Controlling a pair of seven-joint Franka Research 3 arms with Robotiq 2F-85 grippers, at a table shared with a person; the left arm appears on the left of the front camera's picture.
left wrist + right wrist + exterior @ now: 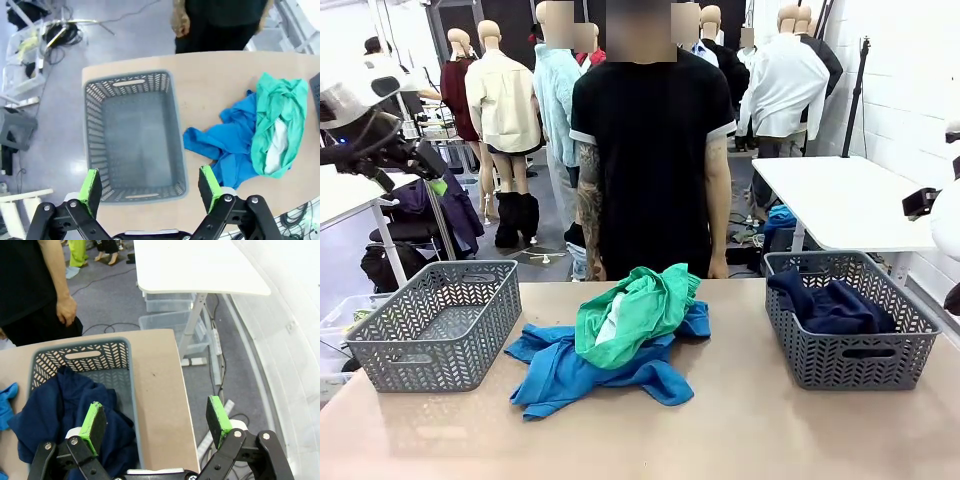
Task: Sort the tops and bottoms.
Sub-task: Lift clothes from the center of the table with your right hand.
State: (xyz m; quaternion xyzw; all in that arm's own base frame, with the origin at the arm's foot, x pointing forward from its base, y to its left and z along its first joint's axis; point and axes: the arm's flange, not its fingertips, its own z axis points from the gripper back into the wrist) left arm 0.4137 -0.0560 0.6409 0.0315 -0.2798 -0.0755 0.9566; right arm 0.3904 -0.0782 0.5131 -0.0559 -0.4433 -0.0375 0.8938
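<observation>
In the middle of the table, a sea-green garment point(638, 308) with a white lining lies on top of a bright blue garment point(582, 375). The left wrist view shows the same sea-green garment point(278, 122) and blue garment point(226, 148) off to the right. A dark navy garment point(830, 305) lies in the right grey basket point(850, 362). My left gripper point(150, 184) hangs open high above the empty left basket point(96, 131), holding nothing. High over the right basket's outer rim point(127, 382) and the navy garment point(65, 407), my right gripper point(156, 421) is open too.
A person in a black shirt point(650, 150) stands at the table's far edge, hands down; one hand point(65, 310) hangs near the right basket. A white side table point(845, 200) stands beyond it. The empty left basket point(432, 338) sits at the table's left.
</observation>
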